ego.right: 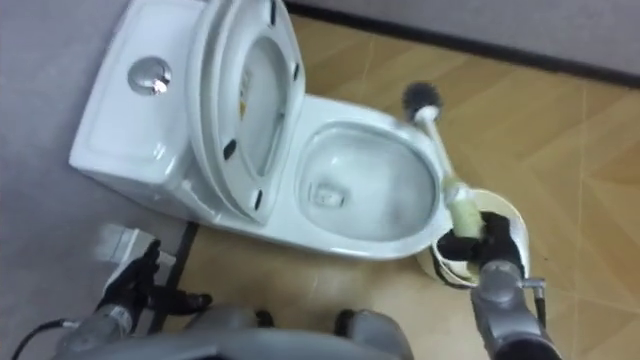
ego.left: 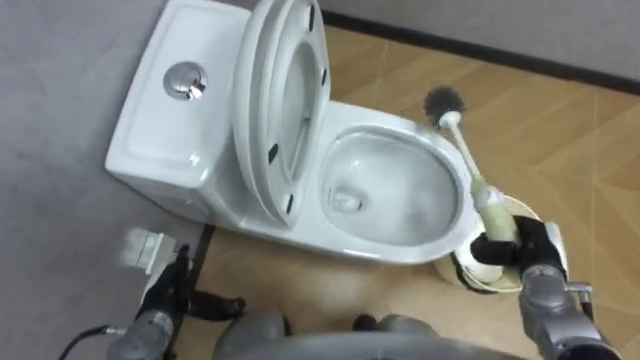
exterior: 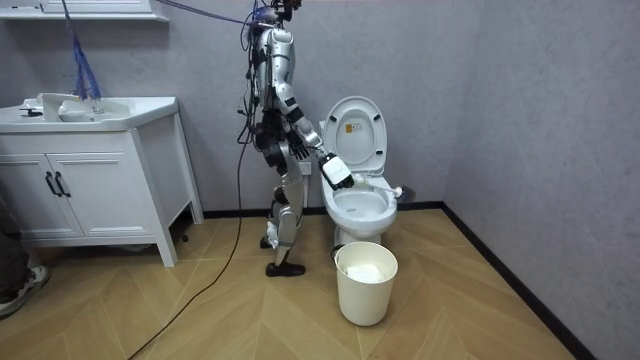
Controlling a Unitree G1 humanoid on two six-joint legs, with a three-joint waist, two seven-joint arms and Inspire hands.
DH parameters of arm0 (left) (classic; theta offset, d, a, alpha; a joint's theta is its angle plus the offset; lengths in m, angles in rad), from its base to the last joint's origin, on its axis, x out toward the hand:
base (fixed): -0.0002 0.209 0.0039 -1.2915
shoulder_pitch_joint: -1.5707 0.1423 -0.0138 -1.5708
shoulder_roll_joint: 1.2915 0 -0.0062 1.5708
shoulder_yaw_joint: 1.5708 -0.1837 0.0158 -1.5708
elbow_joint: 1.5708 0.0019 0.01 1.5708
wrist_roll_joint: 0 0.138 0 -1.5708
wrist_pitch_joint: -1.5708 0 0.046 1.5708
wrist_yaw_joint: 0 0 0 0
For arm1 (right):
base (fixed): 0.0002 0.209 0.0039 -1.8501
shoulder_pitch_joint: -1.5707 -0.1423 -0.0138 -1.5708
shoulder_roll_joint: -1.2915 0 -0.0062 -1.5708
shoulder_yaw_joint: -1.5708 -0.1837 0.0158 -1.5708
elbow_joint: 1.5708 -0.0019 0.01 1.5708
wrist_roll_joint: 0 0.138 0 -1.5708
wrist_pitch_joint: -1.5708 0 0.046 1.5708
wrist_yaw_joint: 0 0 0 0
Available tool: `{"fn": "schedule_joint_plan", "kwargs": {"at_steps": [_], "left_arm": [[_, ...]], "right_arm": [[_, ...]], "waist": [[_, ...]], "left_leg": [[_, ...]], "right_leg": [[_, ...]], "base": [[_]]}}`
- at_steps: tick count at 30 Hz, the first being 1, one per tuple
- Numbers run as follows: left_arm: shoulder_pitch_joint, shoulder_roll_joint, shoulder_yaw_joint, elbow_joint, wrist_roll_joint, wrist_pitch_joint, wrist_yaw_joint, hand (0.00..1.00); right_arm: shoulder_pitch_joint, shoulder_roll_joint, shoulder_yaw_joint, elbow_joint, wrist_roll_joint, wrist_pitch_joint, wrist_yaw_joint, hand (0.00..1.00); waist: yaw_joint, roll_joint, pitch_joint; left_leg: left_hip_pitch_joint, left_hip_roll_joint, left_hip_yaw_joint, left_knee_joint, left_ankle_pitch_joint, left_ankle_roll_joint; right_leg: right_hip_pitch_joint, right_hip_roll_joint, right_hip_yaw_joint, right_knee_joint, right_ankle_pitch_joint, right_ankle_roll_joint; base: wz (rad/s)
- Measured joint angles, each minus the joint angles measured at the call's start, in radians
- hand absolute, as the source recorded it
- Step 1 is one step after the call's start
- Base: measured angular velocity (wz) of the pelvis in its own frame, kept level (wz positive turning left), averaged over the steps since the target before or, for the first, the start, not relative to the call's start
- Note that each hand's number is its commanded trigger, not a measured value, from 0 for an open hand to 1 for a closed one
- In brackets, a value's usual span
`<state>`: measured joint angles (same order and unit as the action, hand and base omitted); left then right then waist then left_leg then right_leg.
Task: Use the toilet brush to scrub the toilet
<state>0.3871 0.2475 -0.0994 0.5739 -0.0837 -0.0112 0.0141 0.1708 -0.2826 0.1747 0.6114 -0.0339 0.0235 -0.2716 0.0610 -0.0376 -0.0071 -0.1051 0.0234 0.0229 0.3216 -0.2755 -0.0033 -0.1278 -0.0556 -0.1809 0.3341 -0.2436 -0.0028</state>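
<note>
The toilet brush [ego.left: 466,156] is sitting in the right hand [ego.left: 522,246], whose fingers are curling round its pale grip. Its bristle head is pointing away from the robot and hanging beyond the rim of the toilet bowl [ego.left: 398,250], not in the water, so I'd say scrubbing has not yet begun. The hand is hovering over the waste bin [ego.left: 472,272] on the floor beside the bowl. The seat and lid [ego.left: 285,100] are standing upright, leaving the bowl free. The left hand [ego.left: 178,288] is hanging low by the toilet's base, fingers relaxed and holding nothing.

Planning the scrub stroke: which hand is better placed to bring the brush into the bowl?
Right. The right hand grips the brush beside the bowl; the left hand hangs low by the tank, empty.
</note>
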Motion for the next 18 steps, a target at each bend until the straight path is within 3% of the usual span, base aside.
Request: {"fn": "schedule_joint_plan", "kwargs": {"at_steps": [5, 9, 13, 15, 18], "left_arm": [[0.081, -0.006, 0.047, -0.051, 0.015, -0.001, 0.026, 0.0], [0.147, -0.042, 0.121, -0.163, 0.156, -0.002, 0.066, 0.0], [0.157, -0.045, 0.138, -0.273, 0.331, -0.002, 0.113, 0.0], [0.18, -0.05, 0.156, -0.391, 0.417, -0.003, 0.171, 0.0], [0.139, -0.052, 0.197, -0.479, 0.506, -0.033, 0.222, 0.0]], "right_arm": [[0.07, 0.005, 0.002, -0.125, -0.132, -0.008, 0.047, 1.0], [0.103, 0.004, 0.0, -0.12, -0.28, -0.02, 0.072, 1.0], [0.146, 0.017, -0.003, -0.104, -0.312, -0.02, 0.093, 1.0], [0.153, 0.017, -0.013, -0.101, -0.324, -0.023, 0.101, 1.0], [0.13, 0.025, -0.028, -0.008, -0.357, -0.054, 0.104, 1.0]], "waist": [[0.008, -0.005, 0.0064], [0.034, -0.014, 0.0109], [0.057, -0.013, 0.0107], [0.067, -0.01, 0.0101], [0.079, -0.008, 0.0102]], "left_leg": [[0.072, 0.001, -0.023, -0.032, 0.001, -0.001], [0.11, 0.001, -0.027, -0.06, 0.003, -0.005], [0.11, -0.001, -0.046, -0.062, 0.003, -0.005], [0.111, -0.003, -0.054, -0.062, 0.003, -0.005], [0.114, -0.001, -0.06, -0.061, 0.004, -0.005]], "right_leg": [[0.091, 0.006, -0.032, -0.05, 0.0, 0.001], [0.14, 0.008, -0.049, -0.085, 0.002, 0.003], [0.161, 0.007, -0.074, -0.104, 0.005, 0.008], [0.166, 0.007, -0.073, -0.107, 0.005, 0.008], [0.172, 0.007, -0.083, -0.107, 0.005, 0.008]], "base": [[0.12], [0.11], [0.24], [0.0], [0.06]]}}
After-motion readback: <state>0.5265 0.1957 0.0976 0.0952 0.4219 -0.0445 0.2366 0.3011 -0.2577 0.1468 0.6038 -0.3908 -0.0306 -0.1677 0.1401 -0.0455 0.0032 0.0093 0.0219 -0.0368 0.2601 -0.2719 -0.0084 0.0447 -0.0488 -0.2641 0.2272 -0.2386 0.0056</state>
